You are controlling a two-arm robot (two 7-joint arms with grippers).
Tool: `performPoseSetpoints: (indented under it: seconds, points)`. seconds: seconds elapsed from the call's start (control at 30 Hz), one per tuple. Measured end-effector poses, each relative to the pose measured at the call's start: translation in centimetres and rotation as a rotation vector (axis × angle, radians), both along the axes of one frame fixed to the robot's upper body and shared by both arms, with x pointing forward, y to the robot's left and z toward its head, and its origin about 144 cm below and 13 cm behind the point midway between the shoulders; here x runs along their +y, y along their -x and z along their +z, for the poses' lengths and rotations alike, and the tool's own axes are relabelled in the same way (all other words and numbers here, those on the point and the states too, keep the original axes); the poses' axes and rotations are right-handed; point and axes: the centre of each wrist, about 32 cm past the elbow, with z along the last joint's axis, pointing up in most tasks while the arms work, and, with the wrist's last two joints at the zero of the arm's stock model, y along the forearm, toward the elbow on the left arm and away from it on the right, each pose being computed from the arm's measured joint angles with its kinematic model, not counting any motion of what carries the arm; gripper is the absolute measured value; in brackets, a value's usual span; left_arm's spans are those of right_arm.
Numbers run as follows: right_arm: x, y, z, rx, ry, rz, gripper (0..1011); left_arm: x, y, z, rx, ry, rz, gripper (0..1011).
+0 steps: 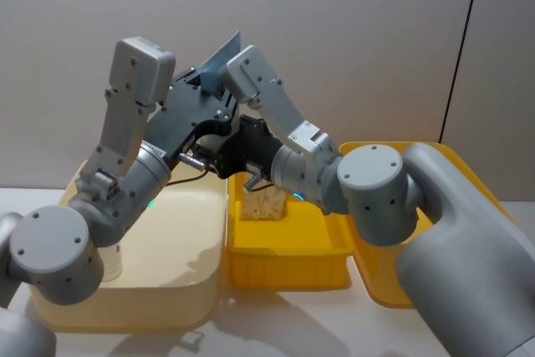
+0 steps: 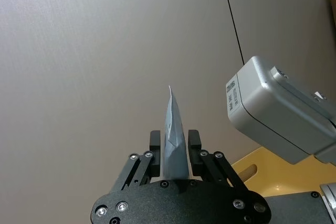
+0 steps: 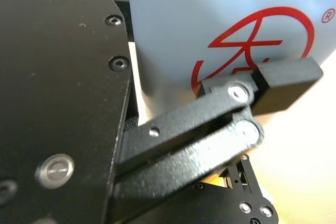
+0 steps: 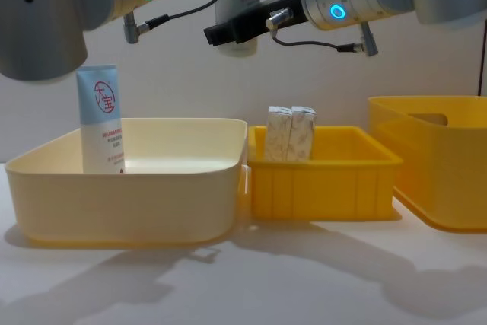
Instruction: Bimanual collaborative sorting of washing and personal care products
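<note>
Three bins are sitting on the counter (image 4: 319, 287): a cream bin (image 4: 129, 195) at the robot's left, a small yellow bin (image 4: 323, 184) in the middle, a larger yellow bin (image 4: 434, 173) at the right. One squeeze tube (image 4: 100, 119) is standing upright in the cream bin, crimped end up. Two white cartons (image 4: 290, 134) are standing side by side in the small yellow bin. A second tube (image 2: 174, 142) is hanging above the gap between these bins, long axis near vertical, crimped end pointing up. The left gripper (image 2: 174, 148) is releasing it. The right gripper (image 4: 228, 32) is holding the tube's lower part.
</note>
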Motion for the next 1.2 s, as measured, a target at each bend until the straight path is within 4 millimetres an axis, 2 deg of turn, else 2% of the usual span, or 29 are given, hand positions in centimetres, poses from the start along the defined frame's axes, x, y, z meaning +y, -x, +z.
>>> performPoseSetpoints:
  seconds: [0.13, 0.2, 0.43, 0.5, 0.63, 0.77, 0.83, 1.2]
  points:
    - [0.0, 0.0, 0.0, 0.0, 0.0, 0.0, 662, 0.0, 0.0, 0.0, 0.0, 0.0, 0.0, 405]
    - [0.0, 0.0, 0.0, 0.0, 0.0, 0.0, 662, 0.0, 0.0, 0.0, 0.0, 0.0, 0.0, 437]
    - [-0.3, -0.1, 0.1, -0.002, -0.002, -0.01, 662, 0.0, 0.0, 0.0, 0.0, 0.0, 0.0, 681]
    - [-0.7, -0.2, 0.2, -0.002, -0.004, -0.027, 662, 0.0, 0.0, 0.0, 0.0, 0.0, 0.0, 724]
    - [-1.5, -0.3, 0.3, -0.002, -0.007, -0.058, 662, 0.0, 0.0, 0.0, 0.0, 0.0, 0.0, 878]
    - [-2.4, -0.3, 0.5, -0.003, -0.01, -0.1, 662, 0.0, 0.0, 0.0, 0.0, 0.0, 0.0, 973]
    - [-2.8, -0.3, 0.6, -0.002, -0.01, -0.119, 662, 0.0, 0.0, 0.0, 0.0, 0.0, 0.0, 1001]
    - [-5.9, -0.3, 1.4, 0.001, -0.008, -0.263, 663, 0.0, 0.0, 0.0, 0.0, 0.0, 0.0, 1003]
